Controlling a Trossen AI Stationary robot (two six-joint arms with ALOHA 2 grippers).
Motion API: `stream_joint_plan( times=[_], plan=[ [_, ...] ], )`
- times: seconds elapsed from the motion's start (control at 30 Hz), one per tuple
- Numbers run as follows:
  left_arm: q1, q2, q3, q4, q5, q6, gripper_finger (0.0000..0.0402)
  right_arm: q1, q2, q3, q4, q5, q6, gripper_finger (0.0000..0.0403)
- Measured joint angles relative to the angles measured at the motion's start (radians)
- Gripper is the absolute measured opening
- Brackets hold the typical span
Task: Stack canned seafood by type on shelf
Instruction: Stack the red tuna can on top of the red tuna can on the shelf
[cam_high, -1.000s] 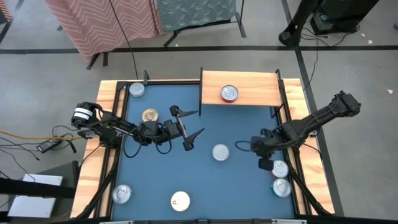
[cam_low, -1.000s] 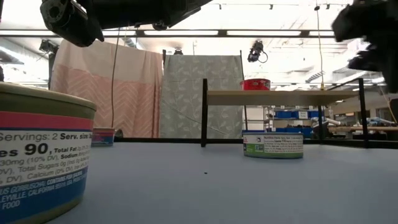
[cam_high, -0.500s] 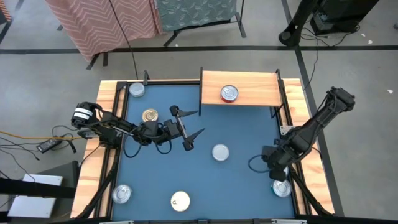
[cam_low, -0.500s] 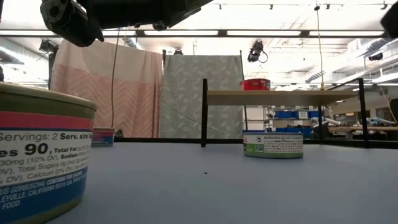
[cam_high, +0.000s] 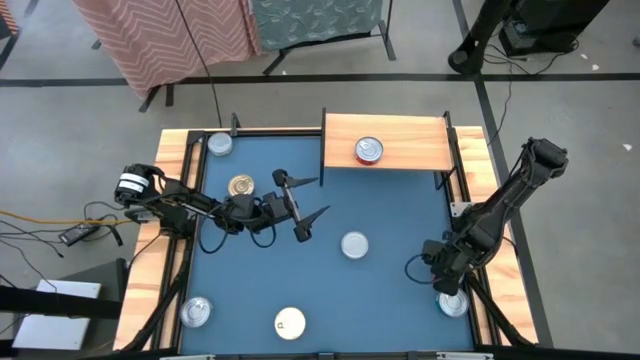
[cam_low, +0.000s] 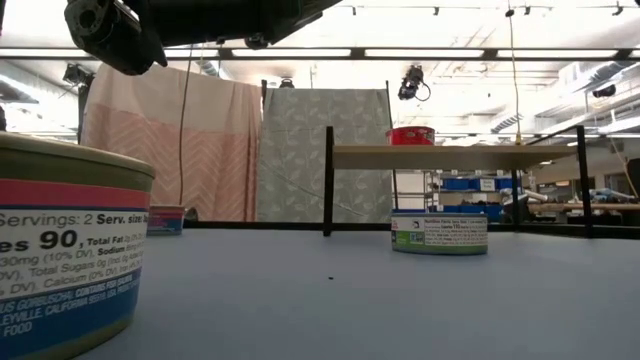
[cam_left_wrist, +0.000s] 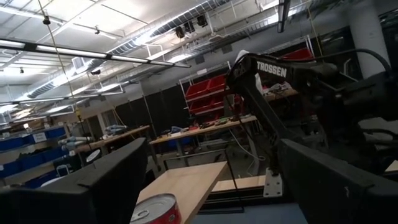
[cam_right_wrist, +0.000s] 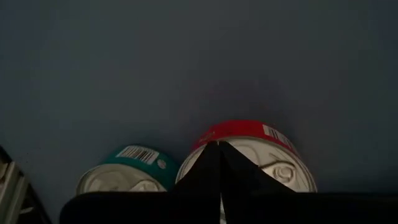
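From above, the left gripper (cam_high: 305, 208) is hanging over the middle of the blue table (cam_high: 380, 290) with its fingers spread wide and nothing between them. The right gripper (cam_high: 447, 274) is hovering low at the table's right edge, right beside a silver-lidded tin (cam_high: 453, 303). One red-sided tin (cam_high: 369, 151) is sitting on the wooden shelf (cam_high: 410, 140); a gold-lidded tin (cam_high: 241, 186), a white-lidded tin (cam_high: 290, 322) and a silver tin (cam_high: 354, 244) are lying apart on the table.

At table height, a green-labelled tin (cam_low: 438, 232) is standing below the shelf (cam_low: 450, 155), with the red tin (cam_low: 411, 135) on top.

The left wrist camera is showing the wide-apart fingers (cam_left_wrist: 93, 190) framing the red tin (cam_left_wrist: 157, 211).

The right wrist camera is showing closed fingertips (cam_right_wrist: 214, 163) over a red-labelled tin (cam_right_wrist: 273, 155), a teal-labelled tin (cam_right_wrist: 130, 174) touching it
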Motion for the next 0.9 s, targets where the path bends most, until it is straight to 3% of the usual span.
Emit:
stream_joint_plan(
  times=[0.3,0.47,0.9],
  plan=[
    [0.0,0.0,0.0,0.0,-0.008,0.0,0.0362,0.0,-0.009,-0.047,0.083,-0.006,0.014,0.0003],
    [0.0,0.0,0.0,0.0,-0.009,0.0,0.0362,-0.002,-0.027,-0.05,0.095,0.061,-0.001,0.0003],
    [0.0,0.0,0.0,0.0,-0.01,0.0,0.0362,-0.12,-0.029,-0.051,0.156,0.123,-0.161,0.0003]
  ],
)
